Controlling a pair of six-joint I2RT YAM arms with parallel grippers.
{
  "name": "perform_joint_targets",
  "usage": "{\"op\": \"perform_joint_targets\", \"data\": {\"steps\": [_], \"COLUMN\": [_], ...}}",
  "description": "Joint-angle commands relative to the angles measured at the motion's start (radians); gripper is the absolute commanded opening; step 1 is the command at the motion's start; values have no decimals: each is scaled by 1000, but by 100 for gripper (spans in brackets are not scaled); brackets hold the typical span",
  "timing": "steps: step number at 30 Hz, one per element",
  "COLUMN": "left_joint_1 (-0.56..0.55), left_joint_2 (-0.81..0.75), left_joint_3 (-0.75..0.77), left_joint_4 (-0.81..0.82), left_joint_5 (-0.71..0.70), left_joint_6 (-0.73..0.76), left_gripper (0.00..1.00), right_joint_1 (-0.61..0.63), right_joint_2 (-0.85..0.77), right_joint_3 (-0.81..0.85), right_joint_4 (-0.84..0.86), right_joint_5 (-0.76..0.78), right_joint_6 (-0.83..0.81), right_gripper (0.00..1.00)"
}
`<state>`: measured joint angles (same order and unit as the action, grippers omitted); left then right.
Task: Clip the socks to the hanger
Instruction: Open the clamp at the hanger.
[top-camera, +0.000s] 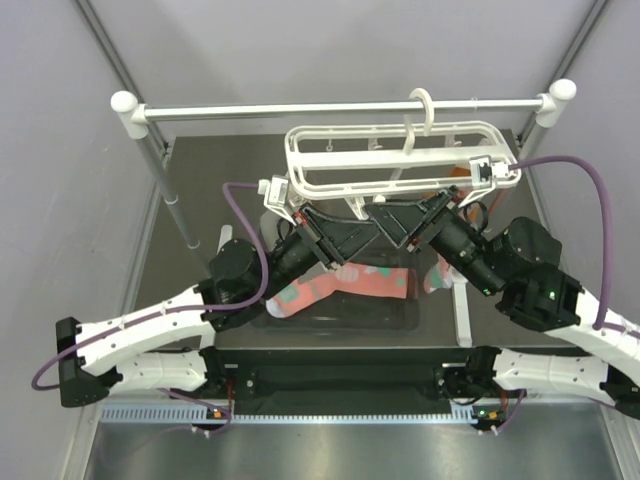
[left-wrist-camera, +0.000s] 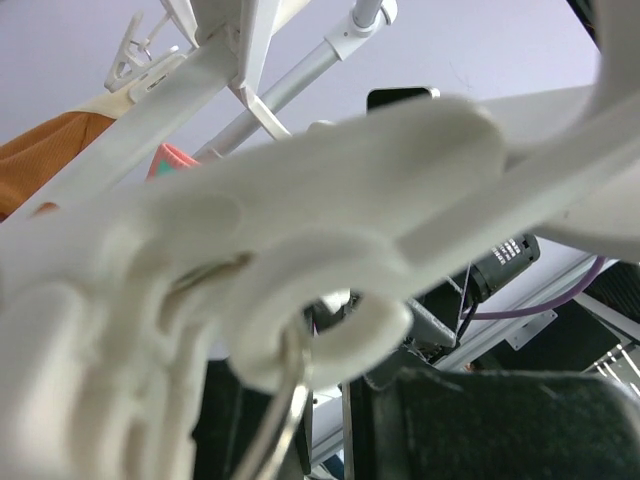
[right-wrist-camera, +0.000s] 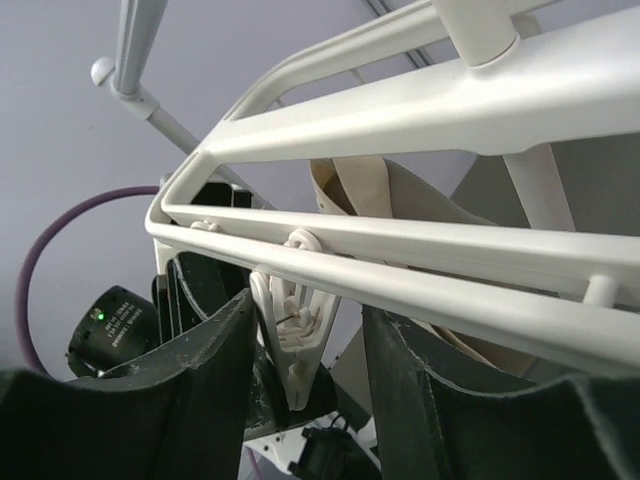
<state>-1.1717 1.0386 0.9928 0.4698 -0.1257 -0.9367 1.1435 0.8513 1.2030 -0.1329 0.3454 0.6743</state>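
Editor: Socks first. Where is the salmon-pink pair with mint-green toes and heels (top-camera: 345, 283)?

Photographer: One below the white plastic double-rail drying hanger (right-wrist-camera: 420, 108), lying flat on a dark tray (top-camera: 425, 318), the other hanging from the frame. Neither arm holds them. A beige-grey cloth piece (right-wrist-camera: 400, 200) hangs from the hanger's far rail, and a rust-orange cloth piece (left-wrist-camera: 50, 150) hangs near one end.

Editor: And the claws?

Photographer: The right gripper (right-wrist-camera: 305, 308) is up under the hanger, fingers partly open and closing on either side of a small white dangling clip (right-wrist-camera: 293, 345) without touching it. The left gripper (top-camera: 350, 232) is pressed close beneath the hanger too, but its camera is filled with blurred white plastic, so I cannot tell how its fingers stand.

Editor: How should the step go?

Photographer: My judgement: squeeze the clip squarely on its upper wings so the mouth gapes, hold the frame steady against swinging, and bring a sock cuff fully into the mouth before easing off.

Editor: Any lettering?

Photographer: No brand, label or writing is legible anywhere.
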Motion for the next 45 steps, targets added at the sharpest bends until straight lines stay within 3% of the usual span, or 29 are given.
{"op": "perform_joint_targets", "data": {"steps": [1, 13, 36, 39, 43, 45], "left_joint_1": [0, 4, 17, 17, 18, 18], "left_joint_2": [8, 17, -12, -5, 0, -6], "left_joint_3": [-16, -39, -45, -39, -37, -36], "left_joint_4": [72, 110, 93, 95, 89, 61], "left_joint_5": [52, 69, 72, 80, 89, 83], "left_joint_6": [-39, -63, -45, -45, -42, -28], "left_gripper": [0, 0, 0, 0, 0, 2], "right_joint_1": [5, 7, 5, 5, 5, 5], "right_joint_2": [-27, -31, -18, -15, 5, 12], "right_joint_3": [-13, -23, -26, -22, 13, 27], "right_joint_4": [85, 118, 107, 102, 52, 46], "right_joint_5": [30, 24, -2, 7, 27, 26], "right_joint_6": [14, 31, 34, 31, 30, 21], "right_gripper": [45, 39, 42, 32, 0, 0]}}
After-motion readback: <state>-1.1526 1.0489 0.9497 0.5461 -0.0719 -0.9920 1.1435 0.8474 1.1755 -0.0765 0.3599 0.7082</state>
